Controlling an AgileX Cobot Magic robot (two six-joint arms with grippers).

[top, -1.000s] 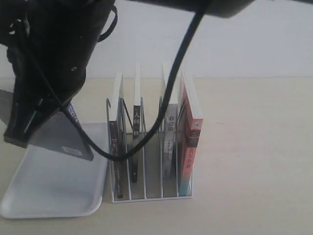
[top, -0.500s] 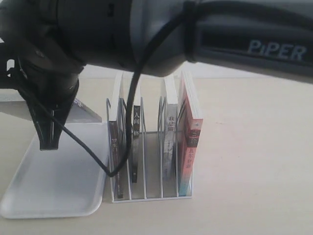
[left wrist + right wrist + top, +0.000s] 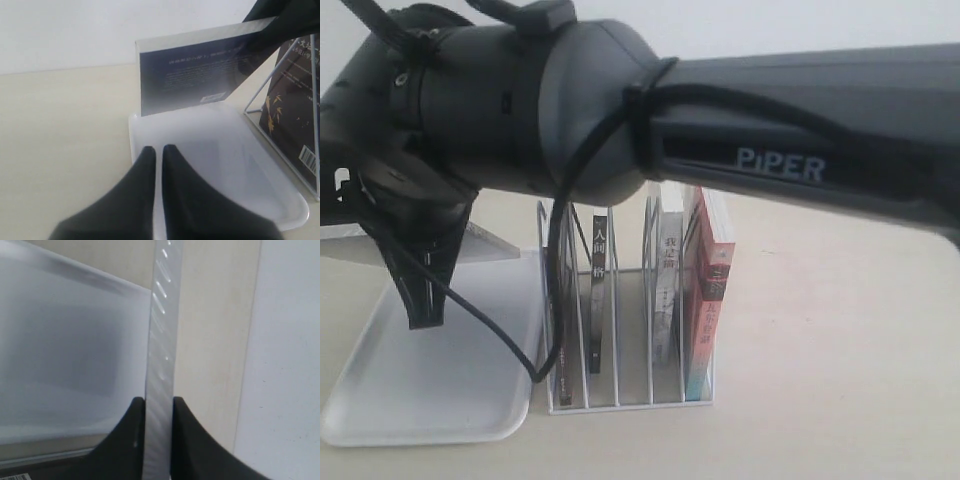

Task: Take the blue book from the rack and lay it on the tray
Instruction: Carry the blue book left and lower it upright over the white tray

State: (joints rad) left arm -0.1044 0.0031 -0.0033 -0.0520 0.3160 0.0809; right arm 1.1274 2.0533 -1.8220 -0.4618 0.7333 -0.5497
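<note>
The blue book (image 3: pixel 190 75) stands tilted at the far end of the white tray (image 3: pixel 225 165), its dark back cover and barcode facing the left wrist camera. Its lower edge meets the tray's far rim; contact cannot be told. My right gripper (image 3: pixel 159 401) is shut on the book's page edge (image 3: pixel 160 340), and its black fingers (image 3: pixel 285 25) pinch the top corner nearest the rack (image 3: pixel 278 75). My left gripper (image 3: pixel 158 148) is shut and empty facing the tray. In the exterior view the right gripper points down over the tray (image 3: pixel 430 390), with the book (image 3: pixel 490 242) a grey strip behind.
A dark arm marked PiPER (image 3: pixel 800 160) fills the top of the exterior view. The wire rack (image 3: pixel 630 390) holds a black-spined book (image 3: pixel 599 250), a pale one (image 3: pixel 668 270) and a red-orange one (image 3: pixel 715 280). A cable (image 3: pixel 535 372) loops in front of it.
The book's back cover showed broadly over the tray a second ago; now only a thin strip shows at the far end. The dark arm has dropped into the upper view. The left fingers stayed still.
</note>
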